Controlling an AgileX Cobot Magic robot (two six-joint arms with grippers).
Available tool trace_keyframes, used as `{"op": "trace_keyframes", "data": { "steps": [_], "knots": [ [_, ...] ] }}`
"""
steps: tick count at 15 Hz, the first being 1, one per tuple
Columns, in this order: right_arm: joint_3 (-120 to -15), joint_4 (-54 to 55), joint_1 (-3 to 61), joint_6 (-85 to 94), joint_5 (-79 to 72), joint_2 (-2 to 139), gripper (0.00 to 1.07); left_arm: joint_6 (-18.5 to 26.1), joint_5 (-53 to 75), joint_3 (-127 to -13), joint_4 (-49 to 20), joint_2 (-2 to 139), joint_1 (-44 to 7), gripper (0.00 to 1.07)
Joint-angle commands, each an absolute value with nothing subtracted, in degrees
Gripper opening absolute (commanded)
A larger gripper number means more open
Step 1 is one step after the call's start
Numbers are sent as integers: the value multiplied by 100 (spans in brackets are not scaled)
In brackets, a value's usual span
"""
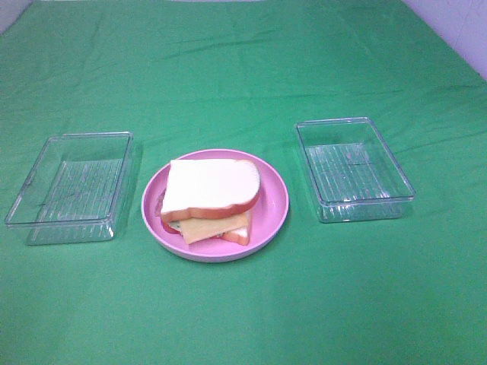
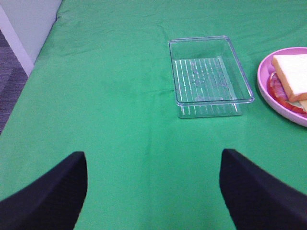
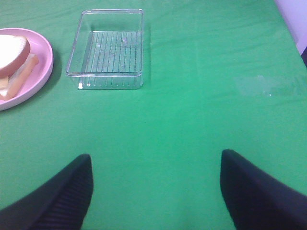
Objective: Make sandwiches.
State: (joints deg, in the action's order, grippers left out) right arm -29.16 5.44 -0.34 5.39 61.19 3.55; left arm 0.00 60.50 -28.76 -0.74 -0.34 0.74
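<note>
Bright green cloth (image 1: 243,68), round pink plate (image 1: 275,190), white bread with orange-brown crust (image 1: 211,187), yellow-orange cheese (image 1: 202,229), red bacon edge (image 1: 165,225), two clear ribbed-bottom trays (image 1: 70,186) (image 1: 353,169), black gripper fingers (image 2: 45,196) (image 3: 261,194)

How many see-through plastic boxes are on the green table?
2. One clear plastic box sits left of the round pink plate, the other clear plastic box right of it. Neither holds anything.
</note>
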Motion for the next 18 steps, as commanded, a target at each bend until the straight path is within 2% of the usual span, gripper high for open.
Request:
{"op": "trace_keyframes", "data": {
  "steps": [1,6,18],
  "knots": [
    [-2899,521,-69,607,6079,69,71,97,5993,-2859,-229,-143,80,73],
    [-2905,521,-57,607,6073,-103,71,395,5999,-2859,-464,-143,80,73],
    [-2905,521,-57,607,6073,-103,71,395,5999,-2859,-464,-143,80,73]
  ]
}}
